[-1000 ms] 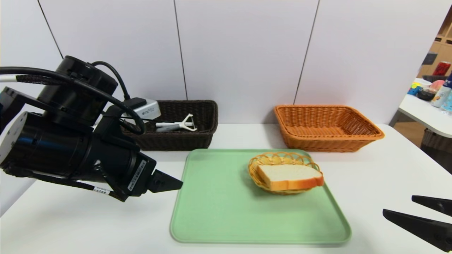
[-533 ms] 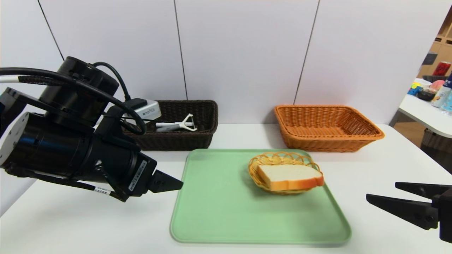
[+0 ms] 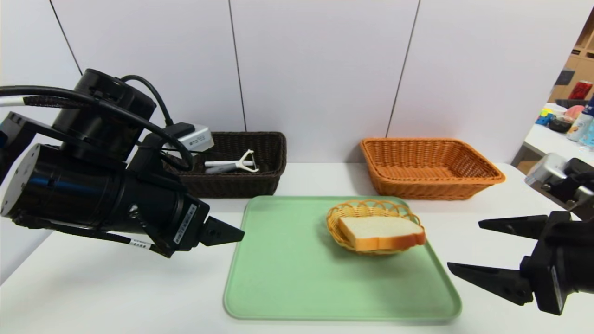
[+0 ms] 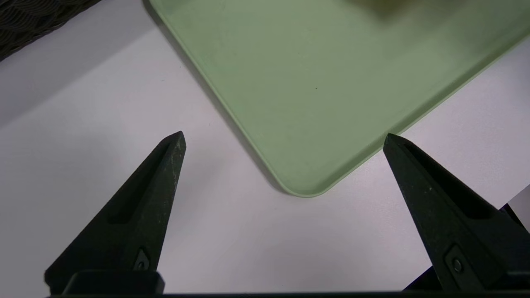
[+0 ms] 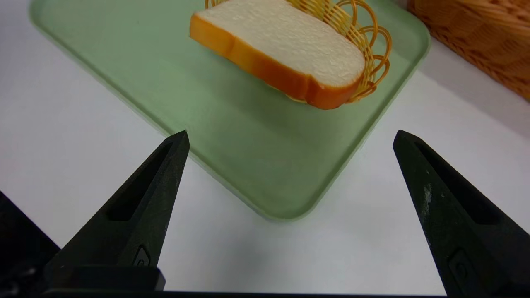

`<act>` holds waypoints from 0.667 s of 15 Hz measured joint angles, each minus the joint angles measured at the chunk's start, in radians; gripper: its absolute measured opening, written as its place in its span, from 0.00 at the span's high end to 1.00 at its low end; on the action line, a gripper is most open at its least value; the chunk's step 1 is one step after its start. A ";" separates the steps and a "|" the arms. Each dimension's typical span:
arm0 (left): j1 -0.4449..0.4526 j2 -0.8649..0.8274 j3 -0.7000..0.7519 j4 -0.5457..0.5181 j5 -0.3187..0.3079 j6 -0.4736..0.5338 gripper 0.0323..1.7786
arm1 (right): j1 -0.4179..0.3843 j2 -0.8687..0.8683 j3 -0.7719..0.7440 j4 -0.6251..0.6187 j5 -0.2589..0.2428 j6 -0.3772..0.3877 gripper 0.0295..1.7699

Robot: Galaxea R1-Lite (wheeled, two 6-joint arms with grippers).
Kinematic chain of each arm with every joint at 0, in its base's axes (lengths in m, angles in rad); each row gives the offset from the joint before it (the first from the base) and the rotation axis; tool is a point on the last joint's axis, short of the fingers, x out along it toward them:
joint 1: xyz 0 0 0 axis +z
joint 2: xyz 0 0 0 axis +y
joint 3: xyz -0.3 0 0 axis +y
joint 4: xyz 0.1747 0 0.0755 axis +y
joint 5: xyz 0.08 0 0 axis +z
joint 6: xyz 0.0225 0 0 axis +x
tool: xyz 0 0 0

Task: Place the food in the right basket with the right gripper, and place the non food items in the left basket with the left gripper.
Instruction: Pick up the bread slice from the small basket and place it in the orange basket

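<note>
In the head view, with the peeler (image 3: pixel 245 163) and marker (image 3: pixel 218 163) in the dark basket (image 3: pixel 232 185) beyond the green tray (image 3: pixel 343 297)'s left side, your step looks to be the bread slice (image 3: pixel 383 233), on the small yellow basket (image 3: pixel 348 212) atop the tray; bring your empty, wide-open right gripper (image 3: pixel 464 246) over from the tray's right edge, then carry the slice to the orange basket (image 3: pixel 417 189) beyond it. In the left wrist view, your left gripper (image 4: pixel 285 134) is spread and empty near a tray corner, the dark basket cut off. In the right wrist view, the slice hides much of the small basket, and the orange one is cropped.
</note>
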 joint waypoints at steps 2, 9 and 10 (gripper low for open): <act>0.000 0.008 -0.001 0.000 0.001 0.001 0.05 | 0.003 0.037 -0.012 0.000 -0.008 -0.121 0.04; 0.000 0.035 0.006 -0.073 0.000 0.017 0.05 | 0.132 0.107 -0.074 -0.032 -0.164 -0.388 0.04; 0.000 0.040 0.006 -0.074 0.000 0.016 0.05 | 0.161 0.117 -0.078 -0.070 -0.187 -0.413 0.04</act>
